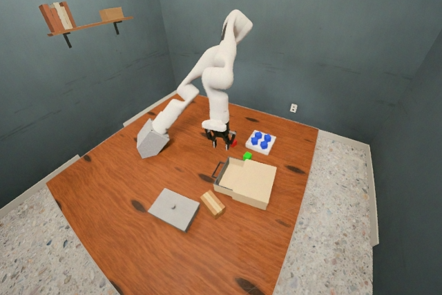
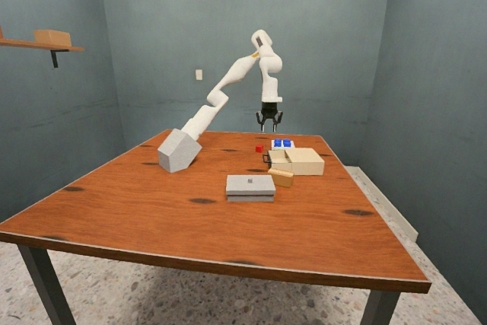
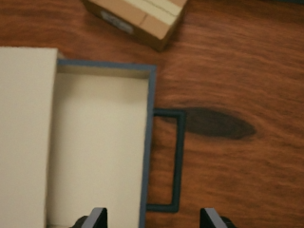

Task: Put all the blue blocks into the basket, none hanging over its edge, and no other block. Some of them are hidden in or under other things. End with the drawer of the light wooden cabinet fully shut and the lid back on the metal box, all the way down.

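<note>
The white basket (image 1: 257, 150) (image 2: 283, 148) stands at the back right with several blue blocks (image 1: 264, 144) (image 2: 286, 143) inside. The light wooden cabinet (image 1: 255, 182) (image 2: 307, 160) (image 3: 24, 142) has its drawer (image 1: 232, 173) (image 2: 278, 154) (image 3: 100, 142) pulled out; the part of its floor that shows is bare. The drawer's dark handle (image 3: 179, 161) points away from the cabinet. The grey metal box (image 2: 249, 198) has its lid (image 1: 167, 209) (image 2: 249, 187) on top; a dark seam shows below the lid. My gripper (image 1: 220, 146) (image 2: 268, 129) (image 3: 154, 219) is partly open and empty, high above the table.
A red block (image 1: 234, 143) (image 2: 259, 148) lies left of the basket. A green block (image 1: 247, 155) lies between basket and cabinet. A brown carton (image 1: 213, 204) (image 2: 281, 178) (image 3: 142, 14) lies between the cabinet and the metal box. The wall shelf (image 1: 92, 25) is far left.
</note>
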Robot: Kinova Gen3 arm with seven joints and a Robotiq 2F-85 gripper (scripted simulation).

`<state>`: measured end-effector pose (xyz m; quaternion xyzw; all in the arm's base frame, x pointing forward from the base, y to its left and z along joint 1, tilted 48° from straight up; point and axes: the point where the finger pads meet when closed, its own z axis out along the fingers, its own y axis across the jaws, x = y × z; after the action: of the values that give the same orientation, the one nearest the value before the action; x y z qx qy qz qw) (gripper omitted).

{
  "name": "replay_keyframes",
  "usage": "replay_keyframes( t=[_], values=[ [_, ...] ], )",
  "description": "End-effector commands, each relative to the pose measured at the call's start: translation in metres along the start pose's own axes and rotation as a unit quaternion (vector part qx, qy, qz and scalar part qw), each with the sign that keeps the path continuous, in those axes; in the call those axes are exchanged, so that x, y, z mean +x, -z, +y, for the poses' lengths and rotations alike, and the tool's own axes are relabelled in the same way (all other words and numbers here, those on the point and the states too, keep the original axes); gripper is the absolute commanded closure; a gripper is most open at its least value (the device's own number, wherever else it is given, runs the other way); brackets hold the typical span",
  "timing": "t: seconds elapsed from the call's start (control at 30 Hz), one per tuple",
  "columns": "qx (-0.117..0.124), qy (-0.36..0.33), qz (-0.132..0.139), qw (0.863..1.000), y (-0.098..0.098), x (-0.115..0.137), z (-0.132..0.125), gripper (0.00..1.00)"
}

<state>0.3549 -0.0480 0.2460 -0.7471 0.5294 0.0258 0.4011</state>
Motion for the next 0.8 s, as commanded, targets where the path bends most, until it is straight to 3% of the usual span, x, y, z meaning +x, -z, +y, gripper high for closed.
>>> replay_keyframes(
  t=[0.0,0.63,0.67,0.77],
  values=[
    [-0.002,-0.021,-0.012,1.0,-0.0121,0.0189,0.0163,0.4],
    [-0.004,-0.029,-0.014,0.999,-0.0157,0.0247,0.0236,0.4],
    [-0.004,-0.029,-0.014,0.999,-0.0157,0.0247,0.0236,0.7],
    [-0.004,-0.029,-0.014,0.999,-0.0157,0.0247,0.0236,0.7]
  ],
)
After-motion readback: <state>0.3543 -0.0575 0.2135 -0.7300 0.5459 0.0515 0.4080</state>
